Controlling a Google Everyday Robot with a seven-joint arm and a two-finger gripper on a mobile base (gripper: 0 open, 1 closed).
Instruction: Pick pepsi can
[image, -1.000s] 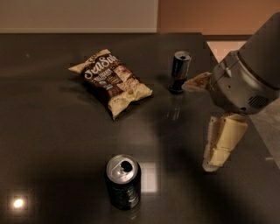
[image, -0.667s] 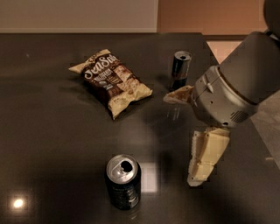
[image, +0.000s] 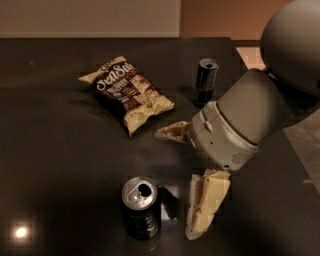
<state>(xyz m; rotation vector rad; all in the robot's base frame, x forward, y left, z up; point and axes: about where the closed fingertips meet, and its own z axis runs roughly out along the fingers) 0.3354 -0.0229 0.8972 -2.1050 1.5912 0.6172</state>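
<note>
Just right of the pepsi can (image: 141, 207) you've got your hand (image: 175, 184), low over the table (image: 50, 165) and spread wide. One pale finger (image: 204, 207) points down towards the near edge, just beside the can's right flank, and you can see a sliver of dark table between the two. The other finger (image: 172, 132) juts out leftward, behind the can and apart from it. Nothing sits between those fingers, so you're holding nothing at this moment. The pepsi can itself stands upright on the table, dark body, silver top showing its open mouth, not touched by anything. Behind the can and up to its right, your grey wrist housing (image: 235, 130) bulks large over the table. Farther back from the can, a little to its left, a chip bag (image: 127, 92) lies flat. Well behind the can and off to its right, a slim dark can (image: 206, 81) stands upright, just beyond the wrist housing. Left of the pepsi can, a small bright glint (image: 21, 231) shines on the tabletop
</note>
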